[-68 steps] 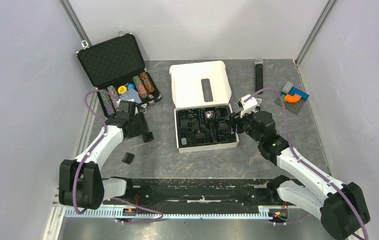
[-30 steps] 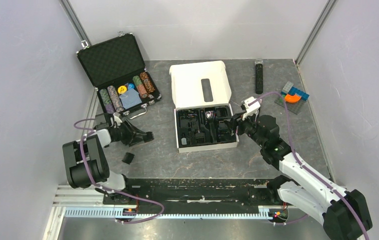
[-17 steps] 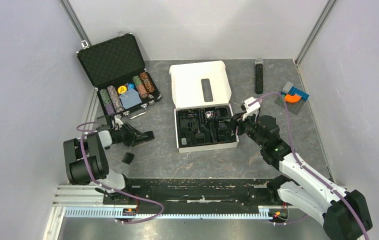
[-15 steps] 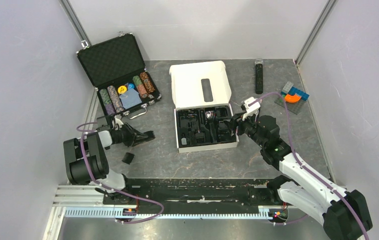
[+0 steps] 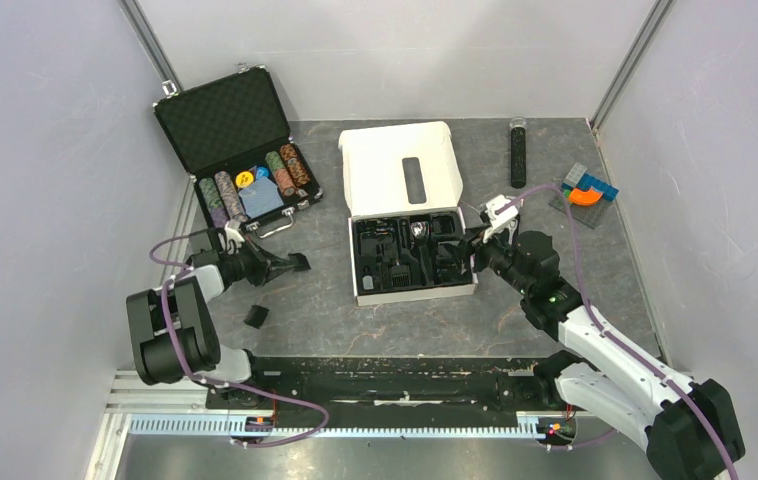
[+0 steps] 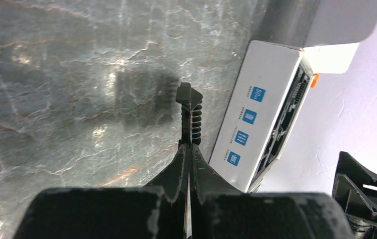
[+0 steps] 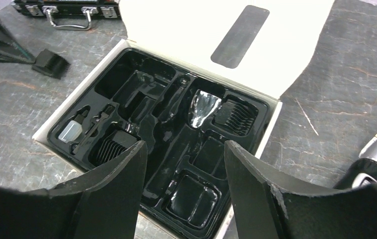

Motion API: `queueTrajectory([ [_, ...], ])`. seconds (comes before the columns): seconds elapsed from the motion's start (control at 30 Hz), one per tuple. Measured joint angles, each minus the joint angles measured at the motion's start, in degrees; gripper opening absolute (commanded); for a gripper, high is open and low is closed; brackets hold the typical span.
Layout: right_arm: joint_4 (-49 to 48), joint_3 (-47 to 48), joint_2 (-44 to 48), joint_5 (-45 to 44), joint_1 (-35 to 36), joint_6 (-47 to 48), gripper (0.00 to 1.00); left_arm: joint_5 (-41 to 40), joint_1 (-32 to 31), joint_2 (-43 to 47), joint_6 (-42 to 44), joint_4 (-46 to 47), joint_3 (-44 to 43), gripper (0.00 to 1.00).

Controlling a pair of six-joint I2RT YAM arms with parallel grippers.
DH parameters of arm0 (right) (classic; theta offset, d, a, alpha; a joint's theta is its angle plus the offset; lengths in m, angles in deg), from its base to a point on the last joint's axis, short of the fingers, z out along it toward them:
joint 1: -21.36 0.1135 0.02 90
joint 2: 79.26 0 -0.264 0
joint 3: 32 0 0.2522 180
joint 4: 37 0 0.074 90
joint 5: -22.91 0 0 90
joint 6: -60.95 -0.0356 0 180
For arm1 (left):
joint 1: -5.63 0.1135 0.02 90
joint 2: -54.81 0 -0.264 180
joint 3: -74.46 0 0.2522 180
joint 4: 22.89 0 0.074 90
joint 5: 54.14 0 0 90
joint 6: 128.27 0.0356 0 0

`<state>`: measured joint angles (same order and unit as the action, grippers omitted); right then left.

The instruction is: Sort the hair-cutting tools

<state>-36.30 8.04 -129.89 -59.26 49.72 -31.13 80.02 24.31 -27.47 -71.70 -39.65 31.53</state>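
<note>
My left gripper (image 6: 189, 147) has snapped together since a second ago, when it was spread around this piece. Now it's clamped on a comb attachment (image 6: 190, 112) low over the grey table (image 6: 52, 74), well left of the white box (image 5: 415, 295). The comb is small, black and ribbed (edge-on from my wrist). My right gripper (image 7: 184, 169) hangs spread apart over the box's black tray (image 7: 161, 130).
</note>
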Motion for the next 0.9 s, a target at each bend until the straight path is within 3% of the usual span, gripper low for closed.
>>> queueTrajectory([
  [0.43,-9.57,-2.25,-1.27,17.46,1.25,5.18,0.61,4.59,-4.42,8.02,-1.29,5.38,1.49,0.02],
  [0.63,-14.16,-2.16,-4.81,25.22,5.29,11.19,0.61,5.81,-10.62,12.26,-1.90,5.49,1.46,0.02],
  [0.9,-14.23,4.20,-13.68,27.93,12.57,21.99,0.62,5.95,-16.90,19.91,-4.04,4.59,-0.04,0.02],
])
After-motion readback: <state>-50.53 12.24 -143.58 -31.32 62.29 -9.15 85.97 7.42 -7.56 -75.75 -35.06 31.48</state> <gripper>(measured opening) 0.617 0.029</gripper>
